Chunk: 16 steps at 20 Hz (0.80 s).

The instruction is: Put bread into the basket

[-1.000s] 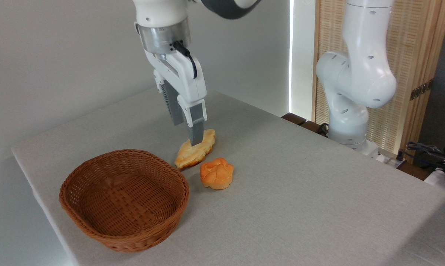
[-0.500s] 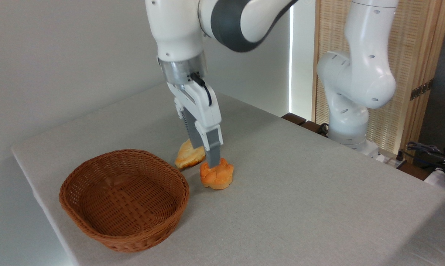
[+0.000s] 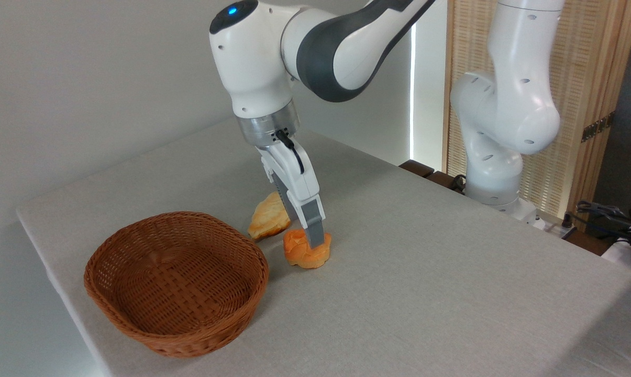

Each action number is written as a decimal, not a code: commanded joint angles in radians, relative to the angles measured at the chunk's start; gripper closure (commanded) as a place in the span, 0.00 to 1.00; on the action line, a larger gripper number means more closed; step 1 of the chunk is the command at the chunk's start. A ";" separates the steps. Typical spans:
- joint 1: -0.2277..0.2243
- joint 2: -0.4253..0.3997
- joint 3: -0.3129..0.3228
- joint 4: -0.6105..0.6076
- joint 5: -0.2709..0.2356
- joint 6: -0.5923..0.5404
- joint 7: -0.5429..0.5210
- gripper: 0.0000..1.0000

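Sitting nearest, front-left on the table [image 3: 425, 293]: basket [image 3: 176, 283], reddish-brown wicker w/ thick braided rim, showing nothing inside. Resting upright, mouth up.

Lying just right of and slightly behind the basket rim, apart from it: bread [image 3: 306, 250], small orange-golden knotted bun w/ paler sides, sitting on the grey cloth. Not in the basket.

Coming down onto the bun from above: gripper [image 3: 316, 242], tilted, lower end leaning right. Showing one grey finger [image 3: 313, 224] clearly, its tip in front of the bun's top at the right side. Showing the 2nd finger less clearly, behind the first; fingers spread, not clamped on the bun. Bun touching the table, not lifted.

Lying just behind and left of the bun: another pastry [image 3: 267, 222], flatter, pale golden, partly covered by the gripper body. Close to the bun, contact btwn them unclear.

Rising above: white gripper body w/ black cable, silver wrist ring, then white and grey arm [image 3: 305, 57] w/ blue light glowing on top.

Standing farther back at right, off the table edge: arm base [image 3: 504, 120], white, in front of a slatted wooden screen [image 3: 598, 63]. Showing cables [image 3: 608, 214] at far right.
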 commanded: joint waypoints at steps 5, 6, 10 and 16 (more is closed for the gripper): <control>-0.035 0.051 0.007 -0.005 0.050 0.047 0.006 0.00; -0.035 0.053 0.007 -0.005 0.049 0.045 0.006 0.00; -0.036 0.060 0.005 -0.001 0.049 0.074 -0.001 0.00; -0.059 0.065 0.005 -0.002 0.049 0.083 -0.003 0.00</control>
